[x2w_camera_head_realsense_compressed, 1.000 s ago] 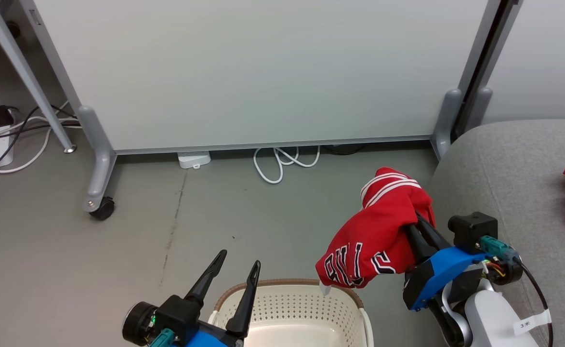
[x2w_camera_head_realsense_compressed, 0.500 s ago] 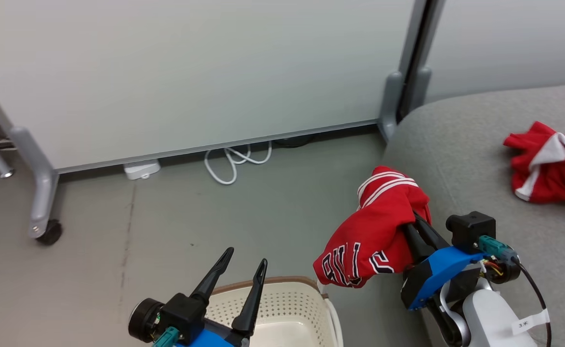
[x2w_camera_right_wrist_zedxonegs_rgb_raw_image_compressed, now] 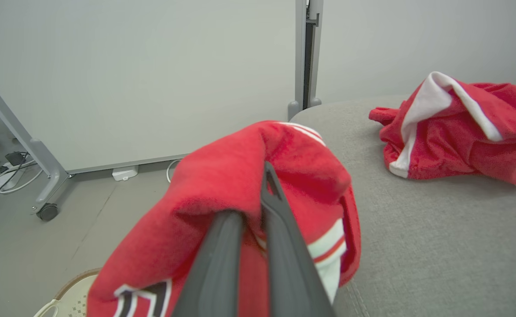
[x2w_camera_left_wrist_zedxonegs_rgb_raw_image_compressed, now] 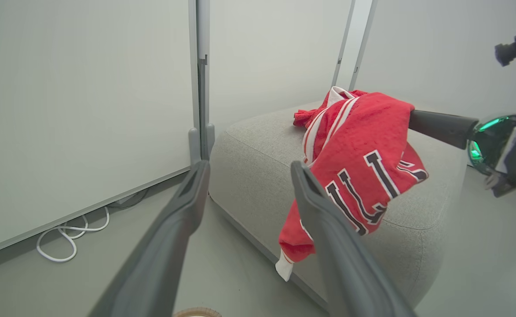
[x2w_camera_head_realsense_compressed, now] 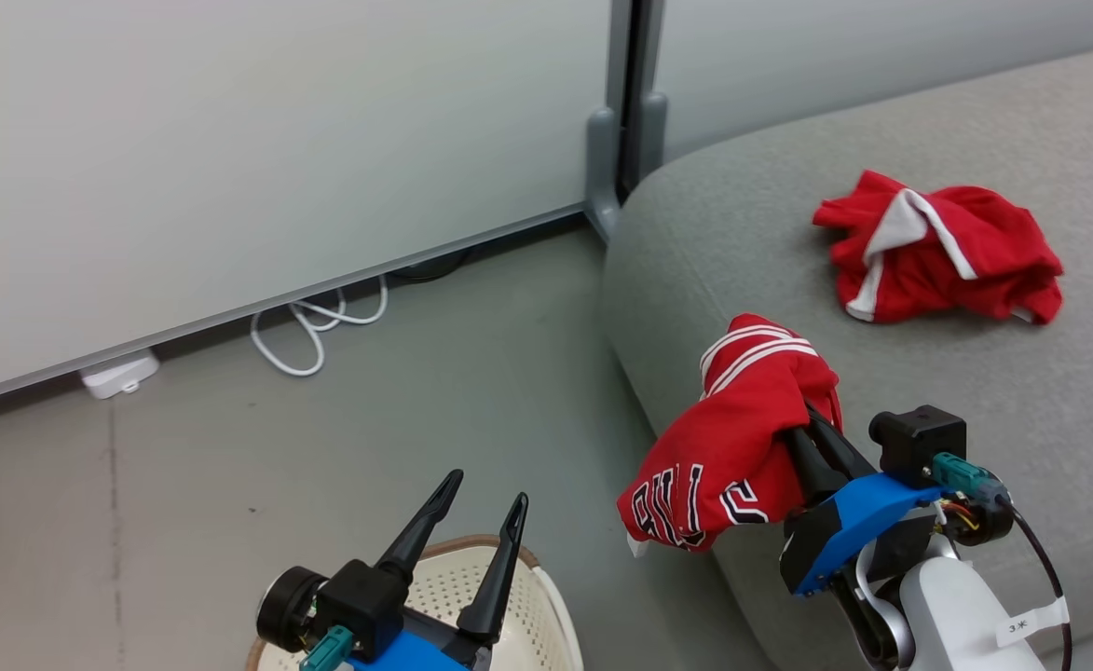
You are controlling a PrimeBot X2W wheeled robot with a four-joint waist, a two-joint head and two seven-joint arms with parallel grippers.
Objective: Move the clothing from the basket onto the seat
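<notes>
Head view is showing the right gripper (x2w_camera_head_realsense_compressed: 812, 424) pinching shut on the lettered garment (x2w_camera_head_realsense_compressed: 723, 447), which is hanging at the seat (x2w_camera_head_realsense_compressed: 760, 214) edge. The other garment (x2w_camera_head_realsense_compressed: 942, 247) is lying on the seat ahead-right of those jaws. Below-left, the left gripper (x2w_camera_head_realsense_compressed: 488, 486) is gaping empty above the basket (x2w_camera_head_realsense_compressed: 532, 596). Right wrist view is adding a castor (x2w_camera_right_wrist_zedxonegs_rgb_raw_image_compressed: 46, 212) far left. Since earlier the camera is swinging right, and the grip is holding unchanged.

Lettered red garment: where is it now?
Head view, lower right: lettered garment hangs from the shut right gripper at the seat's near edge, short of the other garment.
</notes>
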